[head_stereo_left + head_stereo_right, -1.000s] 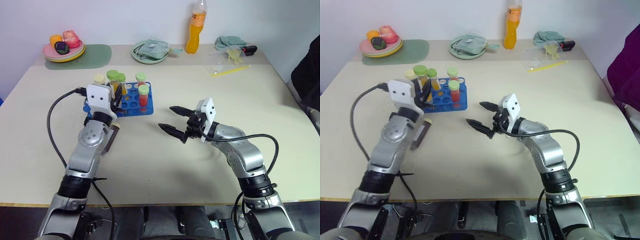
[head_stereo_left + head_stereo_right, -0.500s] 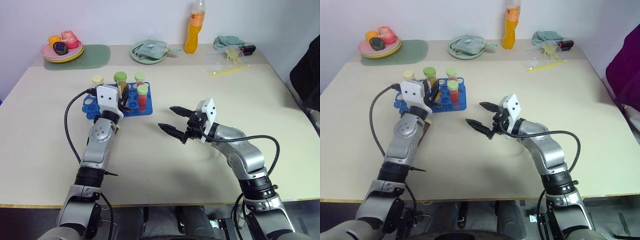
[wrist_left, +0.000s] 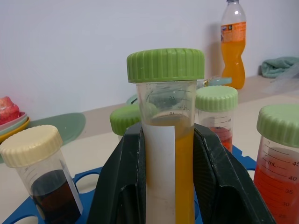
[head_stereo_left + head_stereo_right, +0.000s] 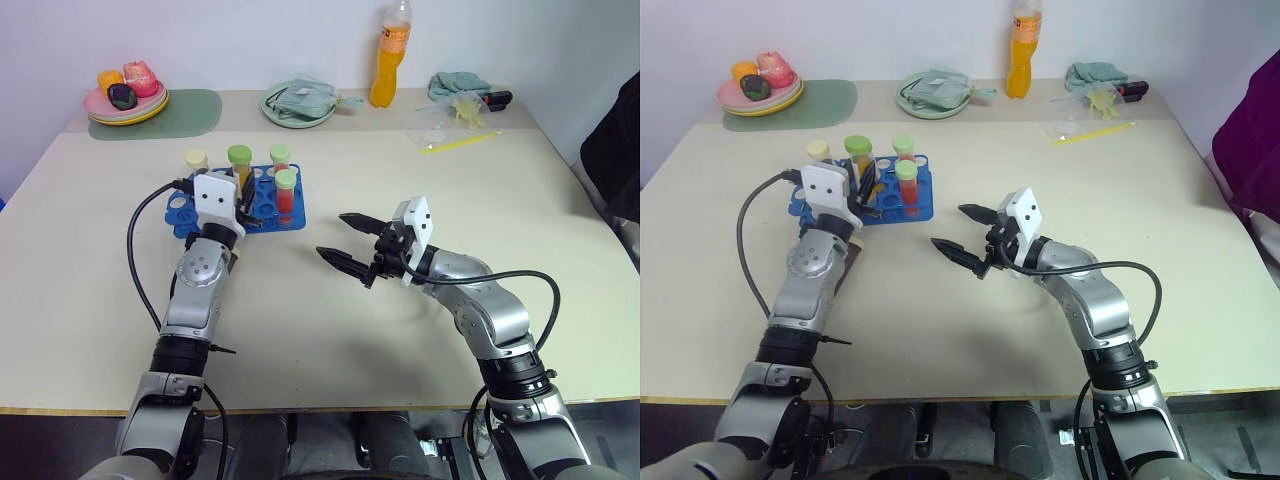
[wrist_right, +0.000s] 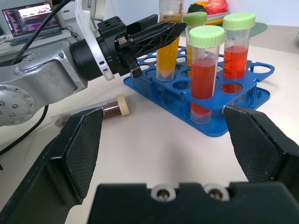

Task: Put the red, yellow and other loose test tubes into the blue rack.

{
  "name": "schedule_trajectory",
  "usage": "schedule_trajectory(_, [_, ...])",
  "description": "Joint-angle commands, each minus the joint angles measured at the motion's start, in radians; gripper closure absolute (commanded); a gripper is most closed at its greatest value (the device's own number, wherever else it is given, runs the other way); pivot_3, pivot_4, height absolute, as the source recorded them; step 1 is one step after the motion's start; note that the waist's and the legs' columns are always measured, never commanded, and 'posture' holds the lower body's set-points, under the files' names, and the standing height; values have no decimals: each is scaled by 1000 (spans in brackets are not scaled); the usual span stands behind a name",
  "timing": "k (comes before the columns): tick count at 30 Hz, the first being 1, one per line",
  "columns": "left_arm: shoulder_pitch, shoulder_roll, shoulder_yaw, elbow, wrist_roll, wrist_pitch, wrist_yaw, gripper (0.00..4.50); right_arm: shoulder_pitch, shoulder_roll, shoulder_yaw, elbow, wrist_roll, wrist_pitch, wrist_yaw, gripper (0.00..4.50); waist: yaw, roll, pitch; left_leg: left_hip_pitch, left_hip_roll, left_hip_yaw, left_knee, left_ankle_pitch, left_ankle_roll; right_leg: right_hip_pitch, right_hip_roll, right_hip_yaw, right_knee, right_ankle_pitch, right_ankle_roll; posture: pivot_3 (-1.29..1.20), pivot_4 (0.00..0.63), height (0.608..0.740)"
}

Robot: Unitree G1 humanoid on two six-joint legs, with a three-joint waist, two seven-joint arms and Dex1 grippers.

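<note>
Left gripper [image 3: 163, 186] fingers clamp the yellow tube [image 3: 167, 140] over the blue rack [image 4: 240, 212], far left on the worktop; right gripper [image 4: 345, 242] gapes, empty. A tilted release could jam the hole.

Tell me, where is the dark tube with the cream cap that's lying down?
The dark tube lies flat on the table on the robot's left, beside the blue rack and under the left arm, whose left gripper holds a yellow tube.

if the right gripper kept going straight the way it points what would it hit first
Most likely the blue rack, starting with its nearest red tube. The open right gripper faces it across bare table; depth is uncertain.
</note>
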Motion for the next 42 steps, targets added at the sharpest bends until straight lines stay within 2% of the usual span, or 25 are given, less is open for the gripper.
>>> schedule_trajectory(1, [-1,-12,21,-15,-5,-28,-13,3735,-10,1,-8,-44,14,-7,3,0,0,0,0,0,0,0,0,0,0,0,0,0,0,0,0,0,150,729])
schedule_trajectory(5, [-9,-43,34,11,-25,-44,-25,3735,-11,1,-7,-43,14,-9,5,0,3,0,0,0,0,0,0,0,0,0,0,0,0,0,0,0,150,729])
schedule_trajectory(17, [-2,-54,52,84,19,-147,-12,3735,-4,-5,-6,-58,13,-5,6,0,2,0,0,0,0,0,0,0,0,0,0,0,0,0,0,0,150,729])
schedule_trajectory(20, [2,-62,57,77,6,-140,-15,2309,-8,-6,-5,-58,14,-3,9,0,2,0,0,0,0,0,0,0,0,0,0,0,0,0,0,0,150,729])
schedule_trajectory(24, [29,-60,67,24,-10,-109,-25,193,-12,-9,-7,-57,16,-1,14,0,2,0,0,0,0,0,0,0,0,0,0,0,0,0,0,0,150,729])
schedule_trajectory(26, [63,-47,74,-46,-13,-53,-21,37,-11,-10,-7,-64,18,2,15,0,1,0,0,0,0,0,0,0,0,0,0,0,0,0,0,0,150,729])
schedule_trajectory(30, [146,19,93,-333,-23,152,-25,37,-5,-18,-13,-89,27,14,17,0,-8,0,0,0,1,0,0,0,0,0,0,0,0,0,0,0,150,729])
schedule_trajectory(32, [185,101,138,-549,-92,399,-46,37,-4,-32,-23,-101,37,27,23,0,-14,0,0,0,2,-1,0,0,0,0,1,0,0,0,0,0,150,729])
schedule_trajectory(34, [202,169,175,-687,-155,610,-58,37,-5,-45,-27,-109,45,34,33,0,-19,0,0,0,2,-1,0,0,0,0,1,0,1,0,0,0,150,729])
schedule_trajectory(35, [207,217,205,-753,-218,756,-71,37,-7,-59,-27,-111,49,38,46,0,-18,0,0,0,2,-1,0,0,0,0,1,0,1,0,0,0,150,729])
schedule_trajectory(37, [177,386,254,-869,-312,1267,-107,37,-19,-96,-26,-111,64,45,95,0,-19,0,0,0,2,-1,0,0,0,0,1,0,1,0,0,0,150,729])
schedule_trajectory(39, [119,463,285,-948,-372,1580,-136,37,-36,-119,-22,-102,78,49,136,0,-23,1,0,1,1,-2,0,0,0,0,2,0,2,0,0,0,150,729])
schedule_trajectory(42, [46,520,259,-837,-536,1737,-94,37,-68,-132,-1,-72,84,43,191,0,-21,0,0,1,2,-2,0,0,0,1,3,0,2,-1,0,0,150,729])
